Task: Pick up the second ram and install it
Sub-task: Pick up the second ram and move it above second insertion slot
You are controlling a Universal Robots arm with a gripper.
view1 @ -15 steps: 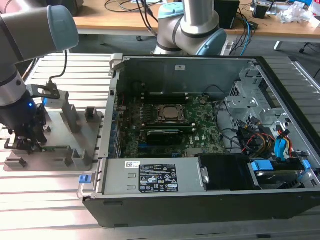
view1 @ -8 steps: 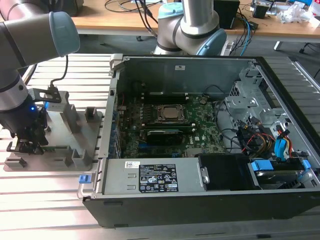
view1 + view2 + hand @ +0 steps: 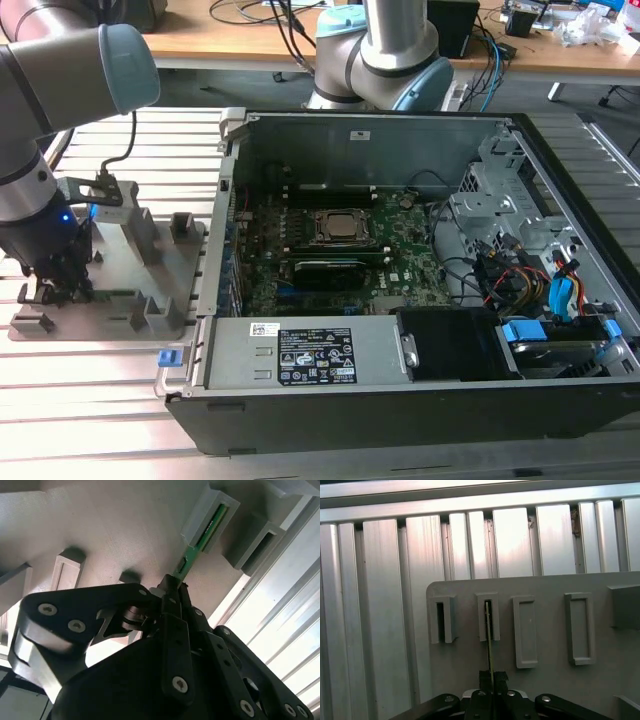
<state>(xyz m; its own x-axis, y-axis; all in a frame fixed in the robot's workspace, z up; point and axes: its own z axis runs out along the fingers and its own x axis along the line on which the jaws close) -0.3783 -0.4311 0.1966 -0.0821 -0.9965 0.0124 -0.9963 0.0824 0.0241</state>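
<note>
At the exterior view's left, the arm reaches down so that its gripper [image 3: 47, 290] sits low over the grey fixture plate [image 3: 95, 322], which lies flat on the slatted aluminium worktop [image 3: 90, 400]. The plate's upright blocks stand mostly to the right of the gripper.

In both wrist views the gripper [image 3: 172, 587] [image 3: 492, 676] has its black fingers drawn together and clamped on the near end of the second ram [image 3: 190, 557] [image 3: 487, 640]. The green stick stands on edge and runs straight ahead of the fingertips. Its far end is seated in a slotted block [image 3: 200, 517] [image 3: 481, 615] of the plate. The slot evidently keeps the thin board upright and at a known place, so the fingers can close on its two flat faces rather than on its edges. Gripping it at the free end leaves the fingers clear of the block walls. Other blocks stand in a row beside this one.

Going right in the exterior view, well away from the gripper, the open computer case [image 3: 400, 420] lies on its side on the same worktop. Lying this way, it turns the motherboard [image 3: 400, 262] and CPU socket [image 3: 343, 228] upward for reach from above. As I judge it, the ram is grasped but not yet lifted from its block.
</note>
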